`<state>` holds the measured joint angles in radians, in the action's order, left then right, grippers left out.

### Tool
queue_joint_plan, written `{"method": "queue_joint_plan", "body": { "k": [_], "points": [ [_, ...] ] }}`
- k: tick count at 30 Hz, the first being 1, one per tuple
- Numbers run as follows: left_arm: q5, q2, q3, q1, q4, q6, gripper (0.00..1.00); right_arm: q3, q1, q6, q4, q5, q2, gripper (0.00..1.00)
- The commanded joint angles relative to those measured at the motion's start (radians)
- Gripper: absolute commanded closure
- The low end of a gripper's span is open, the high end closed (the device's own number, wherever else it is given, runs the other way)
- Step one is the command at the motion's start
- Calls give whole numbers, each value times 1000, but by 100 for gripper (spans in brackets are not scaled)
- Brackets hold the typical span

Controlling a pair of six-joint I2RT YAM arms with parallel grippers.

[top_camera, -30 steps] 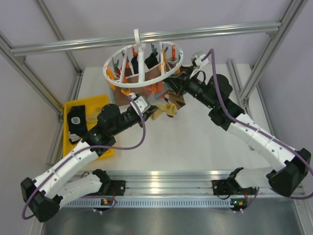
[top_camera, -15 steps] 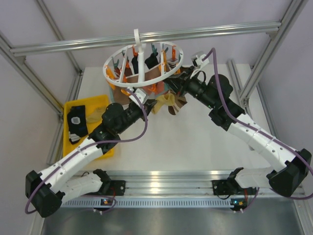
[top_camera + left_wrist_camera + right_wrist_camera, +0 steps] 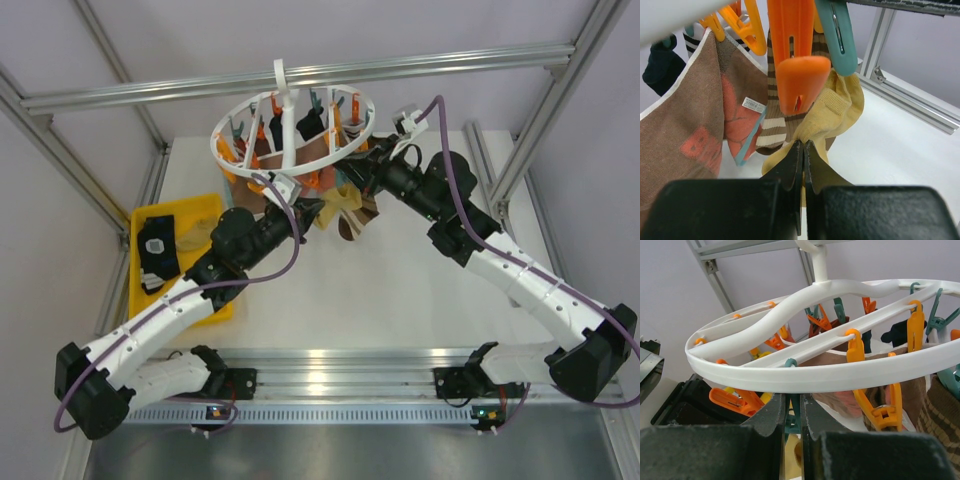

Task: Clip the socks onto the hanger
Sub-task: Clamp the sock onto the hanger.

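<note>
My left gripper (image 3: 803,145) is pinched tight on one yellow sock (image 3: 837,107), holding it up just under the hanger (image 3: 216,142), right below an orange clip (image 3: 800,75) and a teal clip (image 3: 836,35) that hang side by side. The sock's upper end reaches up to the teal clip's lower end; I cannot tell whether any clip has it yet.

My right gripper (image 3: 792,407) is closed on that same teal clip (image 3: 791,371), the one dangling from the near rim of the hanger's outer ring.

The hanger hangs from the top rail by its one hook, above the far end of the table (image 3: 400,290), with one white ring crossed by bars. I count more than three socks already clipped to it, among them one brown sock (image 3: 680,130) with pale edging, striped socks (image 3: 774,125) and dark socks (image 3: 657,65) behind them. Its clips are too many and too overlapped for an exact count.

To my left sits one yellow tray (image 3: 190,203) with one more dark sock, the patched sock (image 3: 155,252), lying inside.
</note>
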<state>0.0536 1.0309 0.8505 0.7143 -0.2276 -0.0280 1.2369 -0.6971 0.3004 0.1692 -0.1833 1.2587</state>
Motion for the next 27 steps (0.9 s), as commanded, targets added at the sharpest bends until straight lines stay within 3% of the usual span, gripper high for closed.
{"method": "queue_joint_plan", "body": {
  "k": [1,27],
  "points": [
    [-12,4,51,4,-88,-42,100,-11,4,40,-54,-39,13,100],
    [31,38,90,4,-184,-133,100,-21,4,59,-30,-48,24,100]
  ]
}}
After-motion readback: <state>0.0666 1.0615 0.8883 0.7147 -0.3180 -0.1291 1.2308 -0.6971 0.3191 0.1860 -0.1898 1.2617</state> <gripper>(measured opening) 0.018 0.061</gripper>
